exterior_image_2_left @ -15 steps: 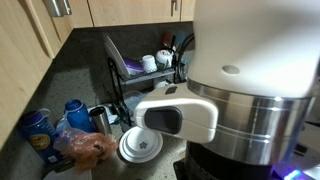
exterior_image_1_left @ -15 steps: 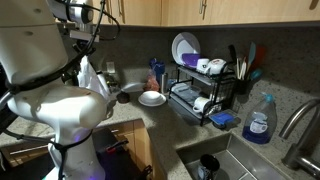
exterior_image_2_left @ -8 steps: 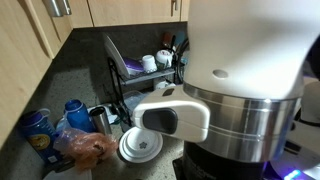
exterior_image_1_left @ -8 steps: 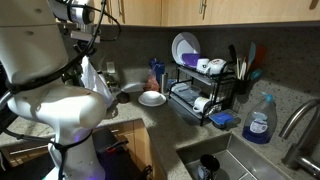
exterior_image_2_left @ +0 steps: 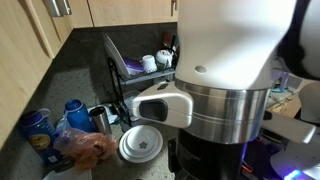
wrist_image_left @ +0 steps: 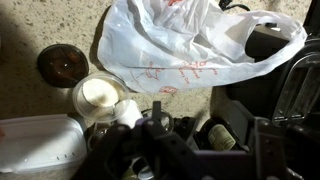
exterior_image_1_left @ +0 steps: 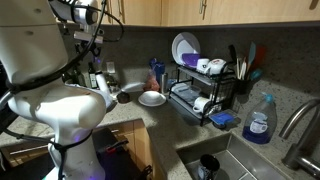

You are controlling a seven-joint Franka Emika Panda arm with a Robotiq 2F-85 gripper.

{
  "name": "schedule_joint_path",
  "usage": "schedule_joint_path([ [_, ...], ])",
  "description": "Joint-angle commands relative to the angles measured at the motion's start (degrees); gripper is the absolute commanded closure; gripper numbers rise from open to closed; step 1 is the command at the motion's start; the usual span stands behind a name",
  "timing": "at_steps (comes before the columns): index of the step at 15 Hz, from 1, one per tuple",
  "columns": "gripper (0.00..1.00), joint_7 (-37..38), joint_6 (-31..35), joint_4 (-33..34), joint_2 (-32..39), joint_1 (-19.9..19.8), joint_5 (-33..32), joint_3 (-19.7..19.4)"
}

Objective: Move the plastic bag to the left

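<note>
In the wrist view the plastic bag lies crumpled on the speckled counter. It is translucent white with red print, and one handle loop spreads to the right. My gripper hangs above and apart from it. The dark fingers stand wide open with nothing between them. In an exterior view the gripper is up by the wall at the left, and the robot's white body hides the bag. The robot's body fills the left of one exterior view and much of the other.
Under the gripper stand a bottle, a cream cup, a dark round lid and a white container. A white plate, a dish rack, a blue soap bottle and the sink lie to the right.
The bag hung from the shut gripper in the earlier exterior frames. Now it no longer hangs there: the jaws have opened and the bag lies on the counter.
</note>
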Motion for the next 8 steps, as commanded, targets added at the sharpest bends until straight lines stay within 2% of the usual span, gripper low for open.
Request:
schedule_joint_path([
  [1, 0.07, 4.1, -1.3, -1.5, -2.0, -2.1, -3.9, -0.8],
  [3, 0.0, 9.2, -1.7, -2.1, -2.7, -3.8, -9.6, -1.0],
  [8, 0.0, 19.3, -4.9, -2.7, -3.7, -7.2, -19.5, -1.1],
])
